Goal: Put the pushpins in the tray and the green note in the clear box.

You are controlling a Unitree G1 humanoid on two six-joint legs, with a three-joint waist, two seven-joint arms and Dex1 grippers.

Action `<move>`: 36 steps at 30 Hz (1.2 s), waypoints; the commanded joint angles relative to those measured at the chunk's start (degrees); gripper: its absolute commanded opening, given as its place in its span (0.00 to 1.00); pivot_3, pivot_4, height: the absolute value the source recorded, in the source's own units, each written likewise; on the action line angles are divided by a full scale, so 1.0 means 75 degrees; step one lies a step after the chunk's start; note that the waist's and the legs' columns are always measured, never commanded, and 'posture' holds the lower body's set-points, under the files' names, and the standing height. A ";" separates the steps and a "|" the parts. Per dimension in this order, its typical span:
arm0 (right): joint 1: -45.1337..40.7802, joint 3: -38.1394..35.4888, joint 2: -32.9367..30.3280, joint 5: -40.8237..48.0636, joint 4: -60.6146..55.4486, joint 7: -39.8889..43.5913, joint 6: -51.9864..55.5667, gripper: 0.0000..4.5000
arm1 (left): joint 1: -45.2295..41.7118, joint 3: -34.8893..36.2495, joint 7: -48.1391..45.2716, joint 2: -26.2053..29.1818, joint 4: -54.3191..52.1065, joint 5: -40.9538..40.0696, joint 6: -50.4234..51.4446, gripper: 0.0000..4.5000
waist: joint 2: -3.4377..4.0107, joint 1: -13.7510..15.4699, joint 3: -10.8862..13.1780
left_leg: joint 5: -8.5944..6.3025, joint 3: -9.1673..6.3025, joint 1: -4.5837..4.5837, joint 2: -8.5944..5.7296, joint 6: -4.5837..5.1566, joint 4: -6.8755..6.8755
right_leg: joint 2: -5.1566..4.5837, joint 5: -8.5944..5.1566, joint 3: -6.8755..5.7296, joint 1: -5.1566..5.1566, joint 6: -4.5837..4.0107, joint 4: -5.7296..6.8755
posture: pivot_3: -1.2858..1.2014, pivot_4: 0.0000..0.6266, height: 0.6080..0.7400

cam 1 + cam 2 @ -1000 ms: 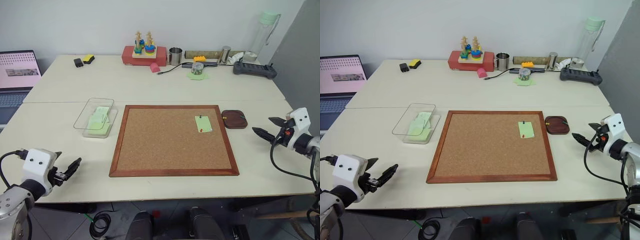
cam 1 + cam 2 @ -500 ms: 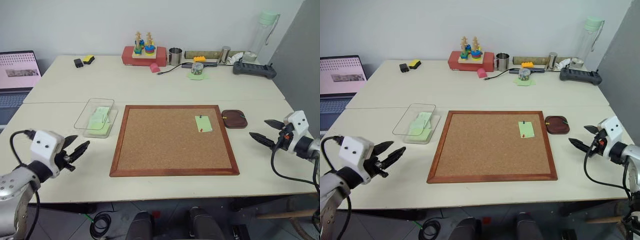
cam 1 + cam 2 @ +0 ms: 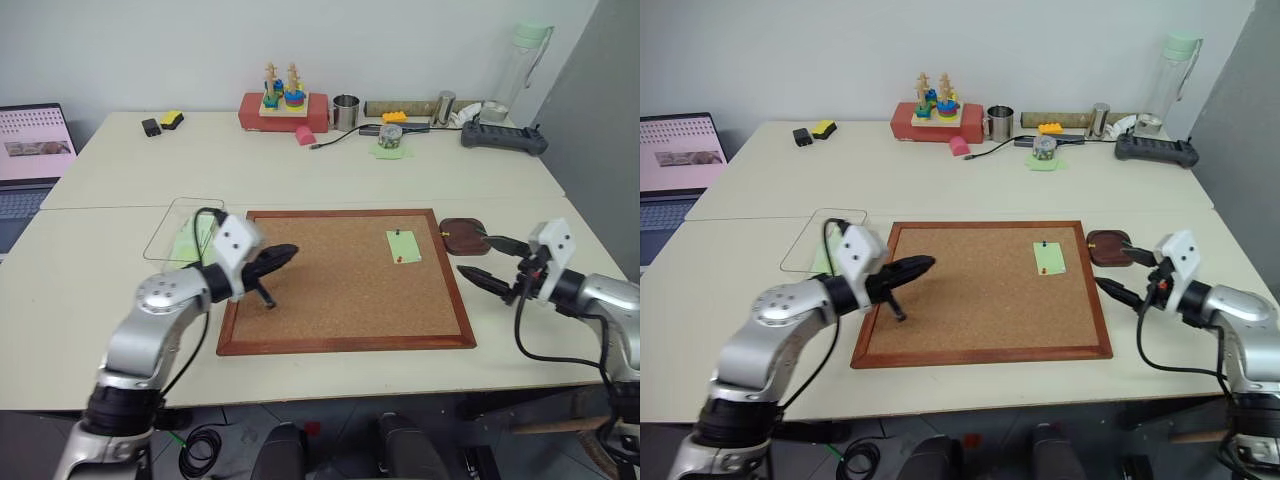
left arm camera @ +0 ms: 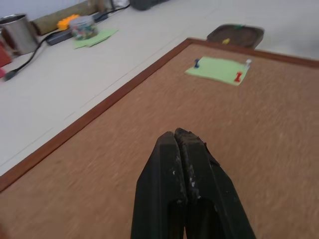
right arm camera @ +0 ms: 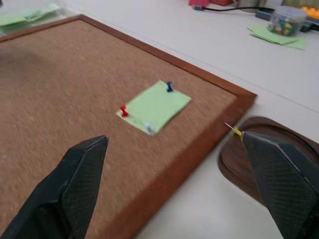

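left gripper (image 3: 283, 254) jaws pressed together, arm reaching forward, right gripper (image 3: 484, 262) jaws spread wide

Rough cork board (image 3: 345, 275), glossy wooden tray (image 3: 464, 235), paper green note (image 3: 403, 247).

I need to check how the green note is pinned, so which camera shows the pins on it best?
The right wrist view: the green note is near, with a blue pin, a red pin and a pale third. The left wrist view shows them farther off; in the eye views they are specks.
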 commanded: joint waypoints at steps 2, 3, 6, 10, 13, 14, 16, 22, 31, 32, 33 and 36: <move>-0.0973 0.0458 0.0476 -0.0304 0.0330 -0.0459 -0.0110 1.00 | -0.0524 -0.0639 -0.0109 -0.0804 0.1170 0.0342 -0.0764 0.00 | 0.0001 -0.0002 -0.0001 | 0.0000 0.0000 0.0005 -0.0001 0.0000 0.0001 | 0.0001 0.0000 0.0002 0.0006 0.0000 -0.0001 | 0.52 0.24 1.00; -0.1148 0.0588 0.0559 -0.0439 0.0511 -0.0550 -0.0115 1.00 | -0.0589 -0.0727 -0.0123 -0.0938 0.1408 0.0435 -0.0910 0.00 | 0.0001 -0.0002 -0.0001 | 0.0000 0.0002 0.0003 -0.0001 0.0000 0.0003 | 0.0001 0.0005 0.0003 0.0003 0.0002 -0.0002 | 0.52 0.24 1.00; -0.1681 0.0973 0.0777 -0.0770 0.1046 -0.0672 -0.0157 1.00 | -0.0705 -0.0904 -0.0204 -0.1227 0.1947 0.0573 -0.1160 0.00 | 0.0001 0.0012 -0.0001 | 0.0000 0.0001 0.0000 -0.0001 0.0000 0.0002 | 0.0001 0.0005 0.0002 0.0002 0.0002 -0.0006 | 0.52 0.24 1.00; -0.2458 0.1268 0.1076 -0.1119 0.1966 -0.0935 -0.0124 1.00 | -0.0732 -0.1060 -0.0299 -0.1436 0.2426 0.0759 -0.1356 0.00 | 0.0001 0.0007 -0.0001 | 0.0000 0.0001 -0.0019 -0.0001 0.0000 0.0002 | 0.0001 0.0006 0.0002 -0.0017 0.0001 -0.0003 | 0.52 0.24 1.00; -0.2932 0.1347 0.1269 -0.1240 0.2719 -0.0943 -0.0274 1.00 | -0.0673 -0.1095 -0.0360 -0.1468 0.2430 0.0782 -0.1301 0.00 | 0.0001 0.0007 -0.0001 | 0.0000 -0.0002 -0.0027 -0.0001 0.0000 0.0003 | 0.0001 0.0008 0.0001 -0.0024 0.0000 -0.0002 | 0.52 0.24 1.00; -0.3061 0.1385 0.1323 -0.1280 0.2950 -0.0922 -0.0365 1.00 | -0.0635 -0.1122 -0.0407 -0.1464 0.2405 0.0786 -0.1257 0.00 | 0.0001 0.0008 -0.0001 | 0.0000 -0.0003 -0.0029 -0.0001 0.0000 0.0003 | 0.0001 0.0016 -0.0001 -0.0024 -0.0012 -0.0003 | 0.52 0.24 1.00; -0.3290 0.1452 0.1437 -0.1376 0.3400 -0.0870 -0.0514 1.00 | -0.0559 -0.1174 -0.0469 -0.1458 0.2401 0.0841 -0.1237 0.00 | 0.0001 0.0007 -0.0001 | 0.0000 -0.0003 -0.0030 -0.0002 0.0000 0.0002 | 0.0001 0.0027 -0.0001 -0.0025 -0.0030 -0.0004 | 0.52 0.24 1.00; -0.3907 0.1618 0.1805 -0.1752 0.4823 -0.0869 -0.1270 1.00 | -0.0409 -0.1274 -0.0415 -0.1501 0.2633 0.0994 -0.1035 0.00 | 0.0003 0.0002 -0.0002 | 0.0000 0.0000 -0.0029 -0.0001 0.0000 0.0002 | 0.0001 0.0028 0.0001 -0.0026 -0.0030 -0.0002 | 0.52 0.24 1.00; -0.4556 0.1577 0.2244 -0.2148 0.6554 -0.1011 -0.2326 0.92 | -0.0255 -0.1331 -0.0425 -0.1512 0.2479 0.1098 -0.0917 0.00 | 0.0006 -0.0004 -0.0004 | 0.0000 0.0001 -0.0025 -0.0001 0.0001 0.0001 | 0.0001 0.0029 0.0003 -0.0024 -0.0032 0.0000 | 0.52 0.24 1.00; -0.4605 0.1563 0.2272 -0.2180 0.6683 -0.1018 -0.2410 0.90 | -0.0248 -0.1333 -0.0422 -0.1510 0.2465 0.1107 -0.0909 0.00 | 0.0007 -0.0004 -0.0004 | 0.0000 0.0001 -0.0024 0.0000 0.0001 0.0001 | 0.0001 0.0029 0.0003 -0.0025 -0.0032 0.0000 | 0.52 0.24 1.00; -0.4653 0.1555 0.2308 -0.2223 0.6819 -0.1041 -0.2499 0.86 | -0.0240 -0.1331 -0.0419 -0.1508 0.2453 0.1112 -0.0899 0.00 | 0.0007 -0.0004 -0.0004 | 0.0000 0.0001 -0.0025 0.0000 0.0000 0.0001 | 0.0001 0.0029 0.0003 -0.0025 -0.0032 0.0000 | 0.52 0.24 1.00; -0.4730 0.1549 0.2363 -0.2288 0.7077 -0.1039 -0.2697 0.73 | -0.0187 -0.1329 -0.0387 -0.1512 0.2368 0.1128 -0.0855 0.00 | 0.0007 -0.0005 -0.0004 | 0.0000 0.0001 -0.0024 0.0000 0.0001 0.0001 | 0.0001 0.0030 0.0004 -0.0025 -0.0034 0.0000 | 0.52 0.24 1.00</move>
